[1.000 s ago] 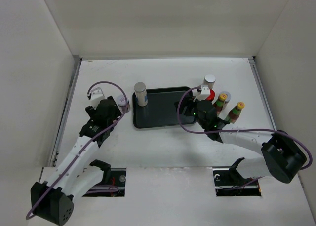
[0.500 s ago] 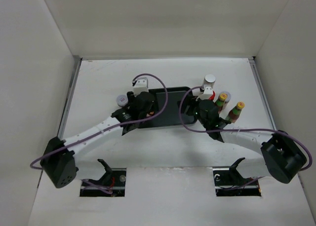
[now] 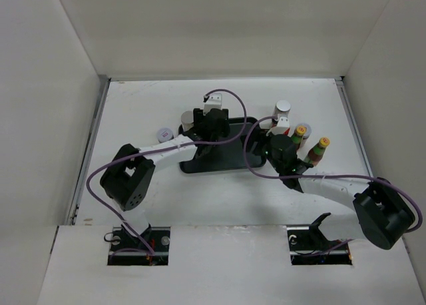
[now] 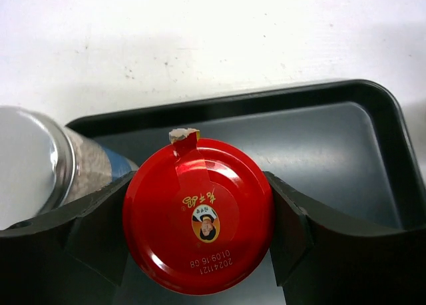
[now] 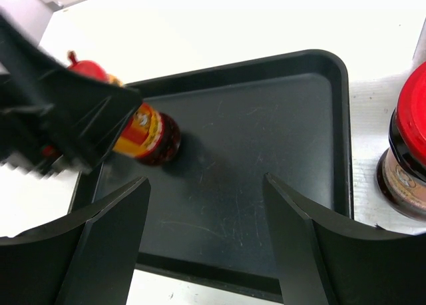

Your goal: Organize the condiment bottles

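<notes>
Clamping a red-capped jar (image 4: 198, 208) at the lower centre of its wrist view, the left gripper (image 4: 198, 225) holds it over the dark tray (image 4: 319, 93), with a silver-lidded jar (image 4: 30, 162) just beside it at the left edge. The right gripper (image 5: 206, 185) hangs above the tray with its jaws apart, and a second red-capped jar (image 5: 407, 152) stands off the tray at the right edge.

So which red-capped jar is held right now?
The red-capped jar between the left fingers, at the dark rectangular tray; the other red-capped jar stands free outside it.
</notes>
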Robot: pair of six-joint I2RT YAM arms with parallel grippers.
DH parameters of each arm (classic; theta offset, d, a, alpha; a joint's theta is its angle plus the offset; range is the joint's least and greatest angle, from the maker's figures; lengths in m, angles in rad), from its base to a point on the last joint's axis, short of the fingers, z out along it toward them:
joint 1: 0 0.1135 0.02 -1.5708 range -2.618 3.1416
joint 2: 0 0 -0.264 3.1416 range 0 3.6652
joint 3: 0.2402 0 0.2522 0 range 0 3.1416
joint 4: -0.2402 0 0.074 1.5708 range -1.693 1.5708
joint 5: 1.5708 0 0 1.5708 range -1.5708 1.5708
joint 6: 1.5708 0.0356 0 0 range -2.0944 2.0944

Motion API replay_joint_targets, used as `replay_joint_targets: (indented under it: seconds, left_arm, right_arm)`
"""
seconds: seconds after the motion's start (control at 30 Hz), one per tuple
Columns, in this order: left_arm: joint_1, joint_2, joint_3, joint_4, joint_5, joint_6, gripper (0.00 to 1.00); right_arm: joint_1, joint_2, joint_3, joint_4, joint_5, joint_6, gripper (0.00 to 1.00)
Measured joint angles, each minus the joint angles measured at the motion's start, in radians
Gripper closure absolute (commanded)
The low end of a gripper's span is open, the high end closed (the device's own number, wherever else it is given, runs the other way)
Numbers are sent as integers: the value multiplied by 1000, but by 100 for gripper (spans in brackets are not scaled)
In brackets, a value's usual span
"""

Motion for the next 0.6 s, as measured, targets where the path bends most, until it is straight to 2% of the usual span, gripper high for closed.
replay_joint_targets:
  seconds: [0.2,0.4,0.6]
  left_arm:
    - [36,72,44,37,13,32,57]
    - [54,92,52,67,20,43,47]
    - [56,93,52,73,19,51,23]
  right_arm:
    - [0,0,-1,5,-6,2,25]
    - [0,0,-1,6,-7,2,25]
    - [0,0,-1,6,-7,2,25]
